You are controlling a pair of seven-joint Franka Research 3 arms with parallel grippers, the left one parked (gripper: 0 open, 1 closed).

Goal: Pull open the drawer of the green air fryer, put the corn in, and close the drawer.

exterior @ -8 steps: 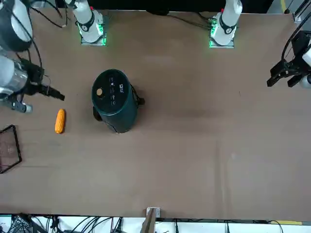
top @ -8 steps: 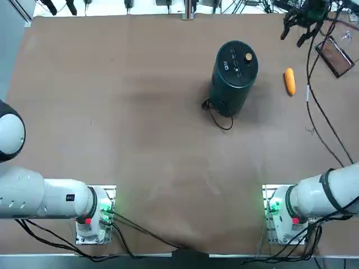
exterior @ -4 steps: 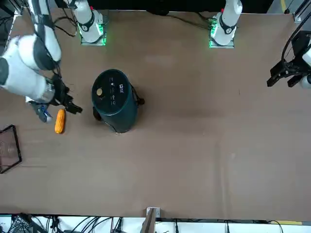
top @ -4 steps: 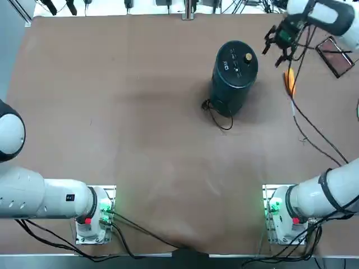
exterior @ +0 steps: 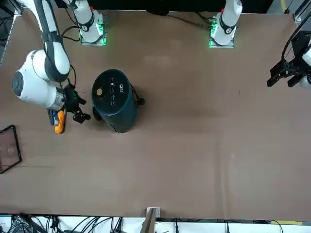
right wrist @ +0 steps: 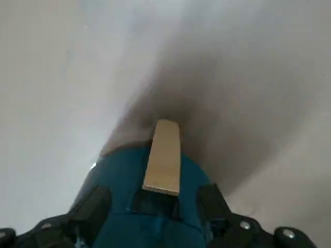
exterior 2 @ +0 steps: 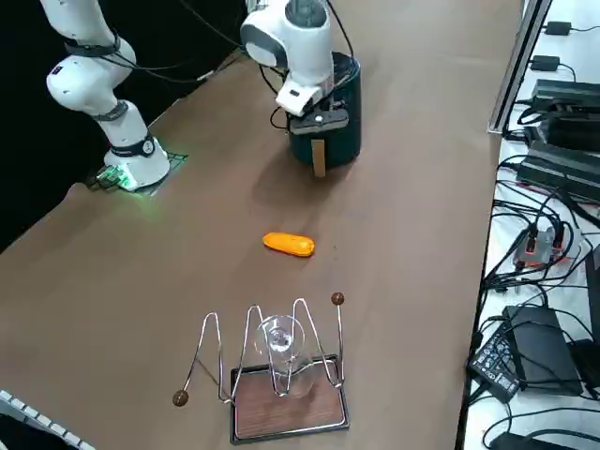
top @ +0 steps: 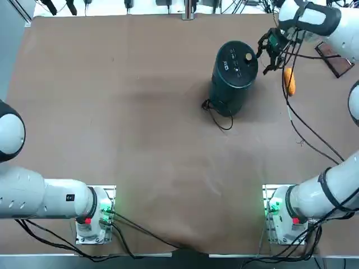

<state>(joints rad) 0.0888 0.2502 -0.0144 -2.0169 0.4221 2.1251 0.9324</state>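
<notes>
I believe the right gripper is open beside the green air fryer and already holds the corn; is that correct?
Not quite: the right gripper is open beside the green air fryer but holds nothing. The right side view shows the corn lying on the table, apart from the gripper.

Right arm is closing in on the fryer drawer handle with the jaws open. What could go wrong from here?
1. The right gripper is still short of the tan handle; closing off-centre may slip off it.
2. The green air fryer stands free on the table, so pulling the drawer may drag or tip the whole unit.
3. The corn lies close beside the arm and its cables, which might knock it away.
</notes>
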